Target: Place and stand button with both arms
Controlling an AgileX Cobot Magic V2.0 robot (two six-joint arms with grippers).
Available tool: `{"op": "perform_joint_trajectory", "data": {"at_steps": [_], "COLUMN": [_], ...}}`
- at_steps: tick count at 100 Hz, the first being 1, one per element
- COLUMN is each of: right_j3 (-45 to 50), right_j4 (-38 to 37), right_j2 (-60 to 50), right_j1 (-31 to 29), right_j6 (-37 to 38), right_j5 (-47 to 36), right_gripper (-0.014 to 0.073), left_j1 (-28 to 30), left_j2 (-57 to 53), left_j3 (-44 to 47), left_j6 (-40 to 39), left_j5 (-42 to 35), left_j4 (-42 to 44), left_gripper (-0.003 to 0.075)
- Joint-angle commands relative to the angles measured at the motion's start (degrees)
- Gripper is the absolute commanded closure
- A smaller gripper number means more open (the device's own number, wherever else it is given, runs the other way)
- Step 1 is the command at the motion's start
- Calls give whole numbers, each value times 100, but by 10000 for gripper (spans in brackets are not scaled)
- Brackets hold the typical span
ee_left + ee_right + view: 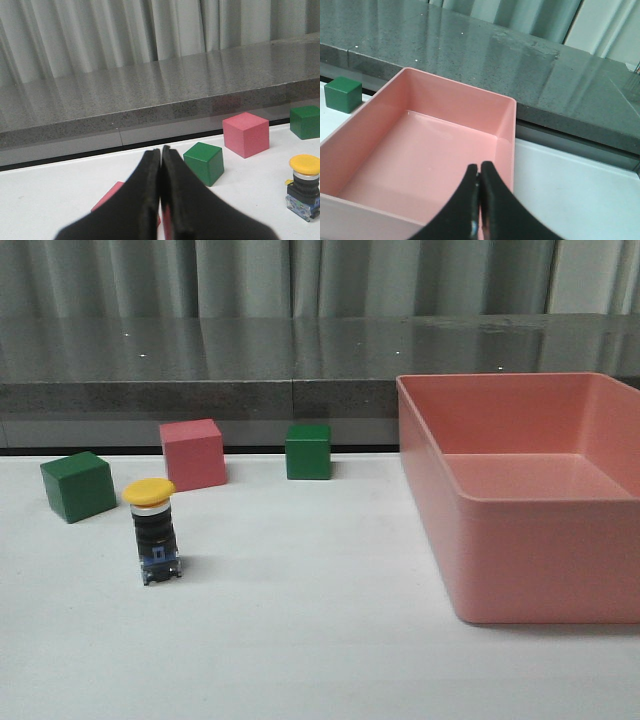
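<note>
1. In the front view we see the button point(156, 530) standing upright on the white worktop point(320, 640), near the green cube point(77, 486) and well apart from the pink bin point(520, 540); we judge the standing done, so we should not knock it.
2. In the left wrist view the left tool point(161, 155) is pressed together and empty; we should keep it away from the button.
3. In the right wrist view the right tool point(479, 172) is also pressed together, empty, above the bin.

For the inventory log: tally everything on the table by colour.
Green: 2, cubes and
Pink: 2, cube and bin
Yellow-capped: 1, the button
Total: 5
A flat pink-red piece by the left pincer is too hidden to count.
</note>
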Motion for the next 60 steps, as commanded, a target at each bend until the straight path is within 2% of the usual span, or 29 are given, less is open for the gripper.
{"op": "perform_joint_trajectory", "data": {"at_steps": [1, 20, 42, 60], "right_j3": [-139, 128, 1111, 1803], "right_j4": [15, -131, -674, -763], "right_j2": [29, -219, -1093, -1614], "right_j1": [-32, -24, -24, -24], "right_j6": [-16, 124, 2039, 2665], "right_j5": [-439, -664, -1542, -1608], "right_gripper": [655, 655, 655, 655], "left_j1": [34, 34, 34, 34], "left_j2": [-178, -178, -178, -178], "left_j3": [162, 162, 162, 162], "left_j6": [-55, -55, -55, -55], "left_j5": [-475, -475, -475, -475], "left_j4": [5, 5, 5, 5], "left_gripper": [739, 739, 739, 739]}}
